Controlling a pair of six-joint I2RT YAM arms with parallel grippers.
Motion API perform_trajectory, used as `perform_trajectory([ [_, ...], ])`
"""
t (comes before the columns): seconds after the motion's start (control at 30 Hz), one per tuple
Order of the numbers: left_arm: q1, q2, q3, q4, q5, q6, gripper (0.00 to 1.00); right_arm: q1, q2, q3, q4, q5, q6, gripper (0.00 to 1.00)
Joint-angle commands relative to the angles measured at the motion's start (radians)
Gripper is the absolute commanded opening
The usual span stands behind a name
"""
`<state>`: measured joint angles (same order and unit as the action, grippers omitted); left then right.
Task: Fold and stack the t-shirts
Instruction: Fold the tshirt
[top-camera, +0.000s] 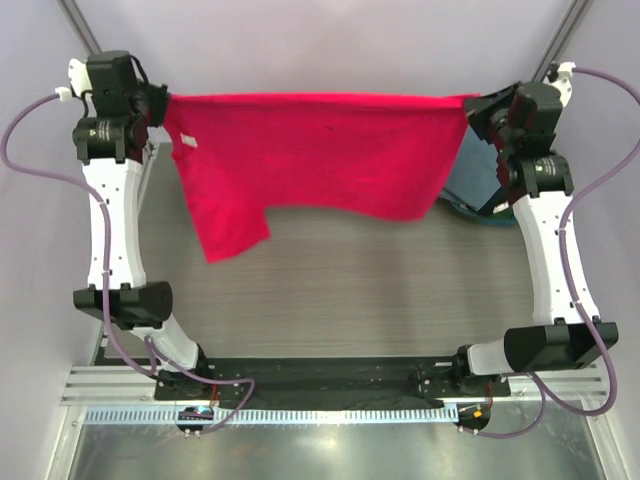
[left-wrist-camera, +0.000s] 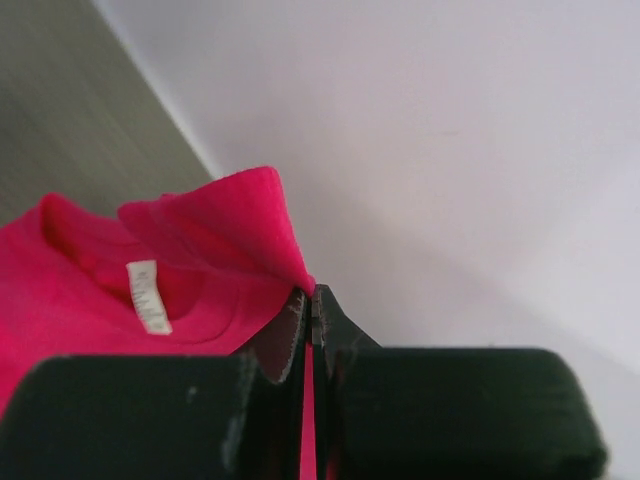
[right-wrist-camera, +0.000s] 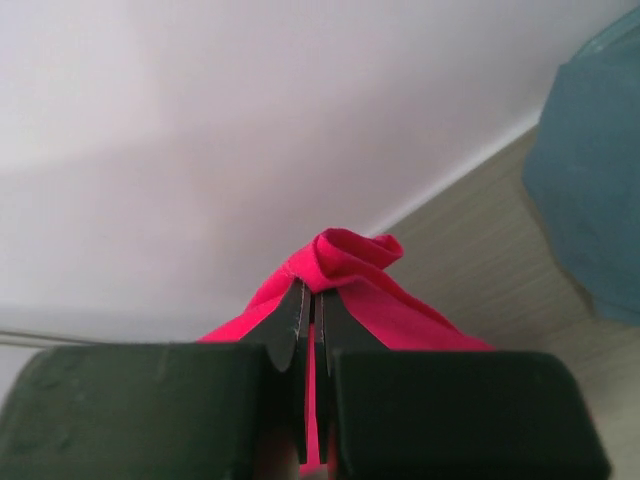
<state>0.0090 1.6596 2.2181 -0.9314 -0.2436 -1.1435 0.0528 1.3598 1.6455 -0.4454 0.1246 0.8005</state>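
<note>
Fingers of left end effector (left-wrist-camera: 311, 297) and right end effector (right-wrist-camera: 312, 292) clamp red t-shirt (top-camera: 320, 150), grey-blue t-shirt (top-camera: 468, 172) half-hidden.

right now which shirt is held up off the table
The red t-shirt, stretched between the left tool and right tool; the grey-blue t-shirt lies unheld.

A robotics lab cell is indicated: plain white walls (top-camera: 330, 40) are seen above, aluminium mounting rails (top-camera: 110, 385) at the bottom.
</note>
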Motion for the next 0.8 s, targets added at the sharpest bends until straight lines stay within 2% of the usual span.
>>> perform_trajectory([
  [0.0,0.051,0.014,0.129,0.097,0.072,0.011,0.0,-0.039,0.007,0.141,0.085,-0.111,0.057,0.01],
  [0.07,0.051,0.006,0.079,0.133,0.035,0.008,0.0,-0.039,0.059,0.154,0.085,-0.159,0.059,0.01],
  [0.17,0.051,-0.033,-0.14,0.29,0.041,0.018,0.0,-0.074,0.131,0.117,0.121,-0.221,0.066,0.01],
  [0.2,0.051,-0.056,-0.267,0.375,0.05,0.025,0.0,-0.077,0.145,0.055,0.149,-0.268,0.066,0.01],
  [0.27,0.045,-0.081,-0.398,0.462,0.091,0.022,0.0,-0.082,0.157,-0.039,0.221,-0.302,0.08,0.01],
  [0.3,0.045,-0.093,-0.525,0.538,0.108,0.024,0.0,-0.082,0.156,-0.144,0.299,-0.318,0.083,0.01],
  [0.47,0.0,-0.199,-0.896,0.648,0.032,0.051,0.0,-0.103,0.134,-0.406,0.468,-0.304,0.066,0.01],
  [0.7,0.0,-0.339,-1.288,0.772,0.035,0.044,0.0,-0.11,0.093,-0.747,0.586,-0.339,0.078,0.01],
  [0.77,0.0,-0.372,-1.356,0.786,0.035,0.045,0.0,-0.111,0.065,-0.818,0.609,-0.339,0.077,0.01],
])
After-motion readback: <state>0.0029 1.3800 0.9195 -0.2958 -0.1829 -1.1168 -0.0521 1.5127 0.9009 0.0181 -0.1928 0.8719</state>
